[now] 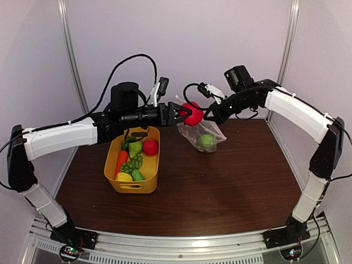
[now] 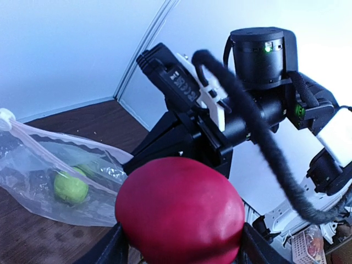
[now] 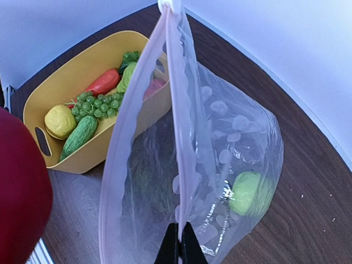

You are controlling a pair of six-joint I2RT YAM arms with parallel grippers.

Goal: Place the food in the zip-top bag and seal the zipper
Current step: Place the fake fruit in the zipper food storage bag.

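Observation:
My left gripper (image 1: 187, 114) is shut on a red apple (image 1: 193, 113), which fills the lower middle of the left wrist view (image 2: 179, 212), held in the air at the bag's mouth. My right gripper (image 3: 179, 242) is shut on the zipper edge (image 3: 177, 126) of the clear zip-top bag (image 1: 201, 133) and holds it up with its mouth open toward the apple. A green apple (image 1: 205, 141) lies inside the bag (image 3: 248, 191). The yellow basket (image 1: 133, 184) holds a carrot (image 1: 121, 160), grapes (image 1: 131, 164), a second red apple (image 1: 150, 147), a lemon (image 1: 124, 177) and a cucumber (image 1: 137, 175).
The basket stands on the brown table (image 1: 220, 187) at the left of the middle, under my left arm. White walls and metal posts close the back and sides. The bag's white slider (image 3: 169, 5) sits at the far end of the zipper.

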